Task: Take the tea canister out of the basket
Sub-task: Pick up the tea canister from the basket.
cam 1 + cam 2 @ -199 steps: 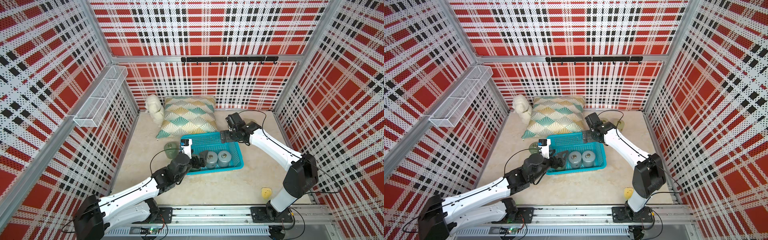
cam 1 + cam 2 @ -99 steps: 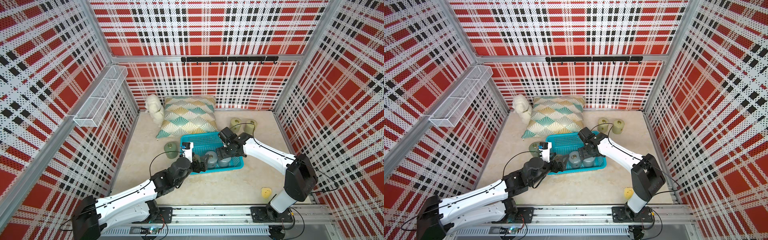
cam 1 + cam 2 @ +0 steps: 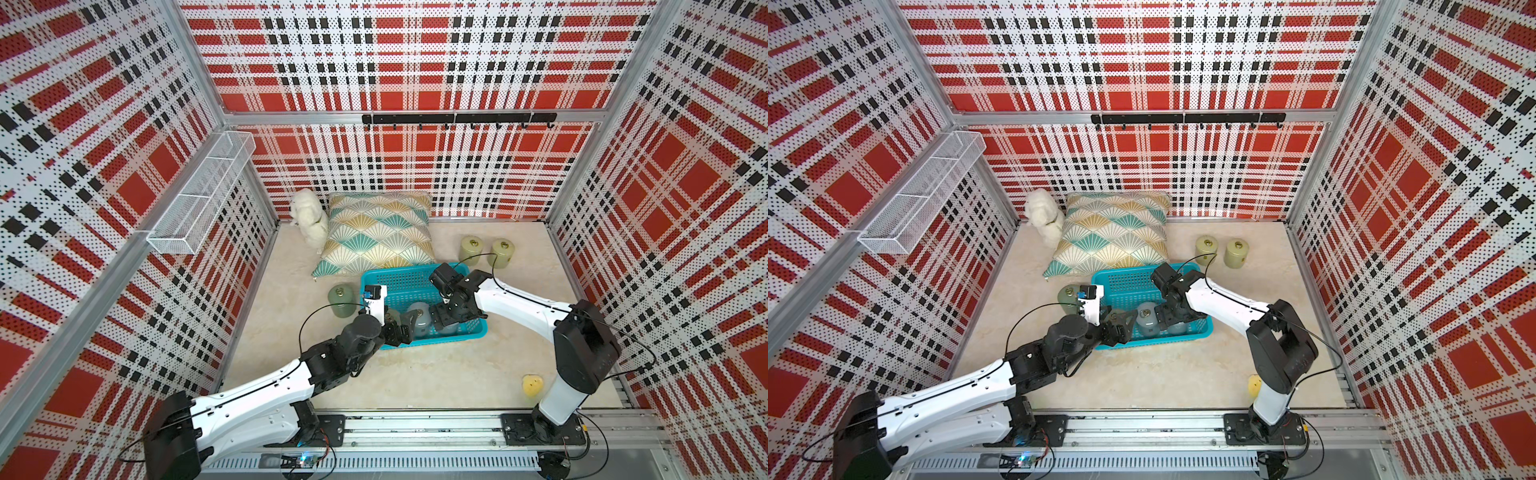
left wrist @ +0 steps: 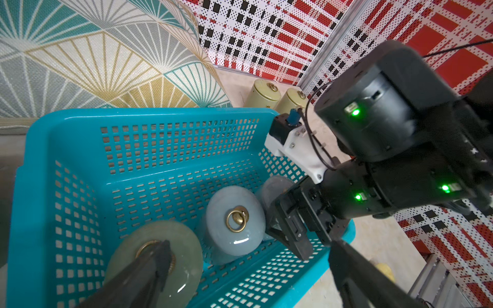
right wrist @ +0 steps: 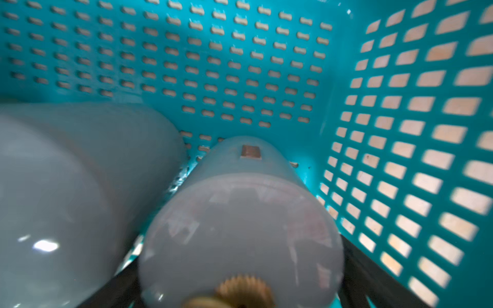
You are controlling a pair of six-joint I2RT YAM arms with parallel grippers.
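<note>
The tea canister [image 5: 240, 226], grey with a brass ring on its lid, stands in the near right corner of the basket [image 3: 399, 270], close to the perforated side wall and the near wall. The right gripper [image 3: 449, 322] reaches down into the basket with its fingers spread wide, one on each side of this canister; no squeeze shows. A second grey canister [image 4: 221, 208] stands just beside it, toward the middle. A green canister [image 4: 186, 256] sits in the near left corner.

The left gripper [image 3: 403, 328] hangs over that near left end, fingers far apart and holding nothing. One finger is above the green lid, the other over the near rim.

The far half of the basket shows bare perforated bottom. The cushion [image 3: 376, 235] meets the far rim. An outside green canister [image 3: 340, 301] stands just beside the left wall, and two pale canisters [image 3: 471, 248] stand behind the right corner. Open floor lies in front and to the right, with a small yellow object [image 3: 532, 384] well apart.
</note>
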